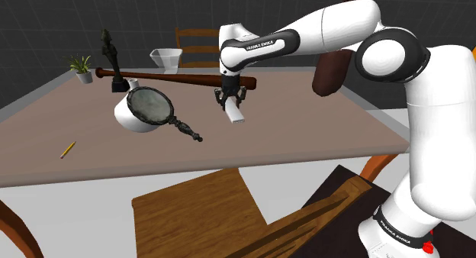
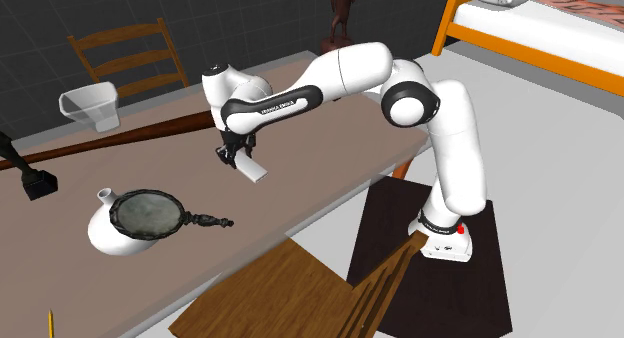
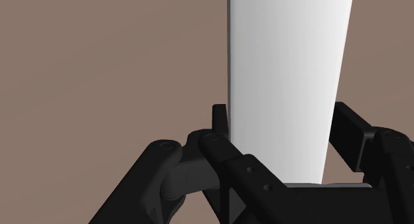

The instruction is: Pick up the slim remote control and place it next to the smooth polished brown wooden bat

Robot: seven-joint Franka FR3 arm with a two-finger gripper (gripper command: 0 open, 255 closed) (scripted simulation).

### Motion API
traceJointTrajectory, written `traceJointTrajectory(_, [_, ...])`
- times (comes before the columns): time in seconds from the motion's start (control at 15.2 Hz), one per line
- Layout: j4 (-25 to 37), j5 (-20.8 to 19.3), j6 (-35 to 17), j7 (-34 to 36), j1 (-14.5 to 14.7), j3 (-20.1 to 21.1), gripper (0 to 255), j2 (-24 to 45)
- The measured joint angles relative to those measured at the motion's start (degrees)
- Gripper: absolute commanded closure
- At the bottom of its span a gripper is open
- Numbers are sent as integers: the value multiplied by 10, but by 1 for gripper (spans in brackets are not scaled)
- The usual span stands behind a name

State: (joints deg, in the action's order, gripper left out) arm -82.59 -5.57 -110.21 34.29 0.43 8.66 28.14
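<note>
Brown table [image 1: 320,134] bears bat [image 1: 175,77], hand mirror [image 1: 150,106], white jug [image 1: 126,119]; jaws clasp remote [image 1: 234,111].

Smooth matt white remote [image 3: 285,77], glossy dark wooden bat [image 1: 191,79] (polished), flat matt brown table [image 1: 305,134], wood-grained chair [image 1: 198,211]

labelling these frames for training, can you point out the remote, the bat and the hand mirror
remote [image 1: 236,112], shoulder view, middle of its white body
bat [image 1: 183,78], shoulder view, midway along its brown shaft
hand mirror [image 1: 150,105], shoulder view, centre of its dark glass
</note>
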Motion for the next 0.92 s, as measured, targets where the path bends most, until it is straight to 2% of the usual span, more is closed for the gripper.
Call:
traceJointTrajectory(0.07, [0,0,0,0,0,0,255,0])
traceJointTrajectory(0.13, [0,0,0,0,0,0,0,0])
traceJointTrajectory(0.53, [0,0,0,0,0,0,0,0])
traceJointTrajectory(0.92, [53,2,62,-2,2,2,0,-10])
